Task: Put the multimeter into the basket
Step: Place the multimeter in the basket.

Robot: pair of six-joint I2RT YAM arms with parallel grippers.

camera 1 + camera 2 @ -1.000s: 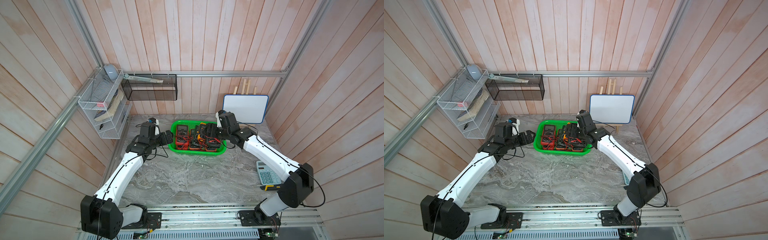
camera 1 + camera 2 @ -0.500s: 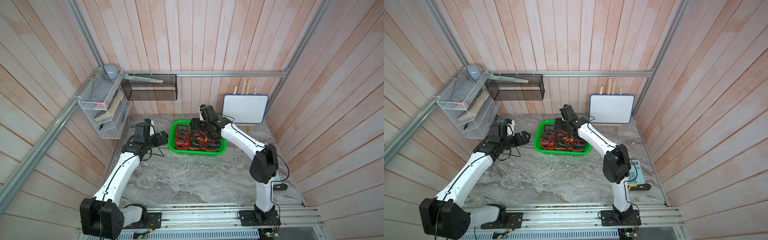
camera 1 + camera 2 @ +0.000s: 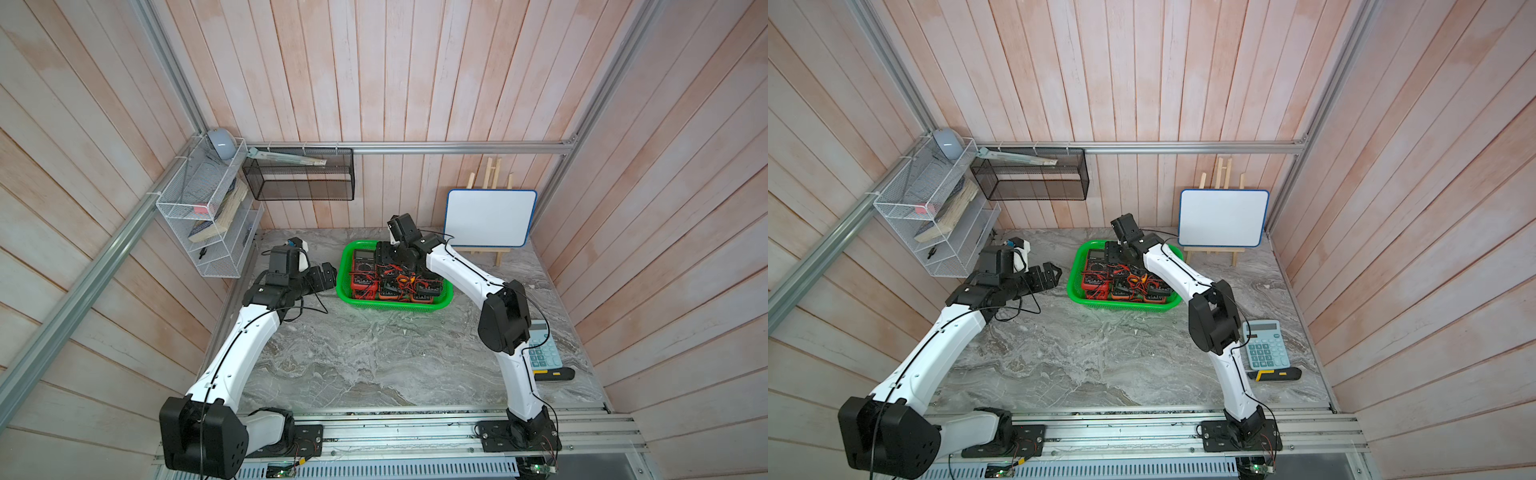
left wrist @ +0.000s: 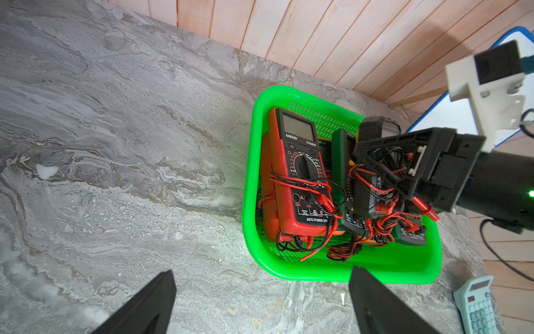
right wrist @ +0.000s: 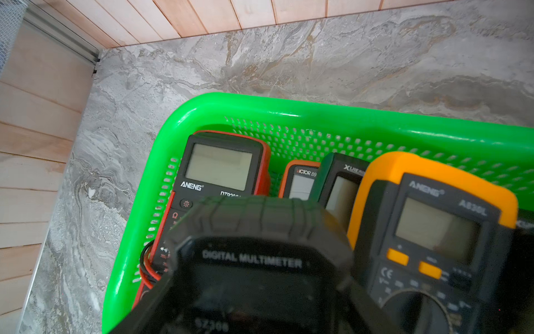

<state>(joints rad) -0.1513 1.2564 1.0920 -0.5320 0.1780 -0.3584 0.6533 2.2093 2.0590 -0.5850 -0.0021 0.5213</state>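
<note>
The bright green basket (image 3: 395, 306) (image 3: 1121, 306) stands at the back of the marble table and holds several multimeters wound with red and black leads. My right gripper (image 3: 387, 258) (image 3: 1117, 254) reaches over its back half, shut on a black multimeter (image 5: 254, 231) (image 4: 372, 128) marked "DIGITAL MULTIMETER". That meter hangs just over a red one (image 5: 216, 170) and beside an orange one (image 5: 433, 225); whether it touches them I cannot tell. My left gripper (image 3: 326, 276) (image 4: 261, 274) is open and empty, just outside the basket's left rim (image 4: 248, 188).
A whiteboard on an easel (image 3: 488, 218) stands behind the basket to the right. A calculator (image 3: 1264, 345) and a utility knife (image 3: 1275, 374) lie at the table's right edge. A white wire rack (image 3: 203, 220) and a black mesh basket (image 3: 299, 178) hang on the walls.
My right arm has opened wider at the elbow and swung left, carrying its gripper from the basket's right side to over its back left part. The left gripper has drawn back slightly from the basket.
</note>
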